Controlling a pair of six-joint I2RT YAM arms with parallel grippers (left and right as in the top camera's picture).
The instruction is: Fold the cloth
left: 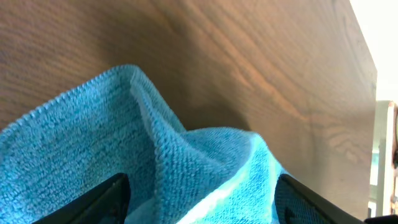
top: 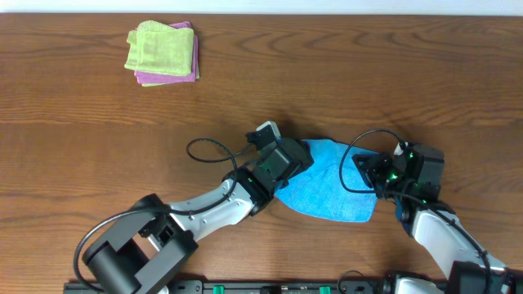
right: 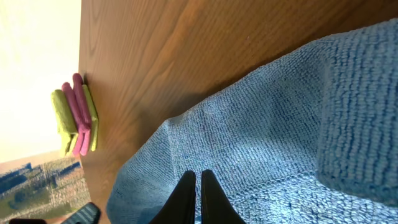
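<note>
The sky-blue cloth [top: 331, 188] lies crumpled at the front centre of the wooden table. My left gripper [top: 301, 159] is at its left edge. In the left wrist view the jaws [left: 202, 186] are wide open, with a raised ridge of the cloth [left: 93, 124] bunched between them. My right gripper [top: 369, 173] is at the cloth's right edge. In the right wrist view its fingers [right: 199, 176] are pressed together at a hem line of the cloth [right: 267, 124], pinching it. A thicker folded layer shows at the right of that view.
A light green folded cloth on a pink one [top: 162, 52] sits at the far left of the table, and also shows in the right wrist view [right: 76, 115]. A black cable [top: 208, 151] loops beside my left arm. The table's front edge is close below both arms.
</note>
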